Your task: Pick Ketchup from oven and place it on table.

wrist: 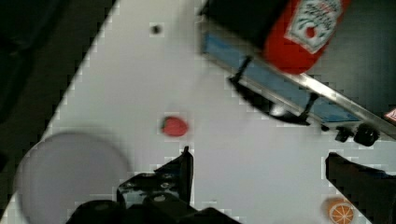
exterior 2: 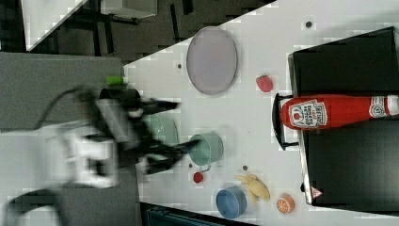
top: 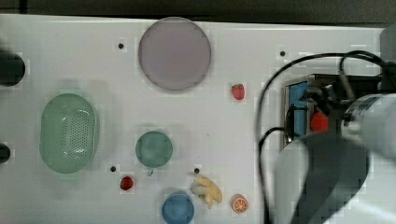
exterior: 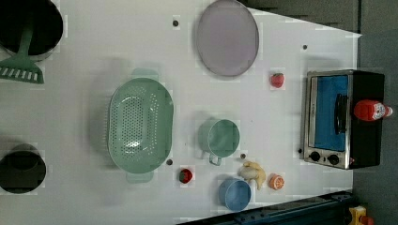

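Note:
The red ketchup point(exterior: 373, 110) bottle stands upright on top of the black oven point(exterior: 328, 117), near its front edge above the door handle. In the right view the ketchup point(exterior 2: 329, 111) shows its white label and cap on the oven point(exterior 2: 348, 155) roof. The oven sits on the white table point(top: 70, 56) at the top view's right. My gripper point(wrist: 259, 161) is open, with nothing between its fingers, and the ketchup point(wrist: 306, 32) is still some way from it. In the right view the gripper point(exterior 2: 187, 123) only looks to overlap the green cup; it is high up near the oven.
On the table lie a purple plate point(top: 174, 53), a green colander point(top: 68, 133), a green cup point(top: 153, 149), a blue bowl point(top: 177, 208), a banana point(top: 208, 189), an orange slice point(top: 240, 204) and two strawberries point(top: 238, 91) point(top: 126, 183). My arm and cables point(top: 327, 177) cover the oven's side.

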Robot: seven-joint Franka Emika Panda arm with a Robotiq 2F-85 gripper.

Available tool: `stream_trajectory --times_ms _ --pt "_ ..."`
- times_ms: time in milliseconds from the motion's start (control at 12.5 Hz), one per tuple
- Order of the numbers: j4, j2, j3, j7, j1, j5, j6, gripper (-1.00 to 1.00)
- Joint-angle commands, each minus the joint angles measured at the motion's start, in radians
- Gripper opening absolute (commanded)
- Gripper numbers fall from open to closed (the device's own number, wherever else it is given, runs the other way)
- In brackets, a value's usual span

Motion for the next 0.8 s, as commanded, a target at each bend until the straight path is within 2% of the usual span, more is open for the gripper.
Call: stream_trajectory --times_ms 80,400,560,800 --pt "-0.009 0.060 -0.080 -0.020 -0.030 -0.006 0.087 1.00" --pt "-0.009 0.200 -0.179 -0.020 -0.034 0.009 0.240 1.00" --pt "-0.009 0.263 -0.210 -0.020 -0.042 0.066 0.316 1.00" --pt "-0.010 0.338 -0.233 -0.020 -0.058 0.182 0.324 1.00"
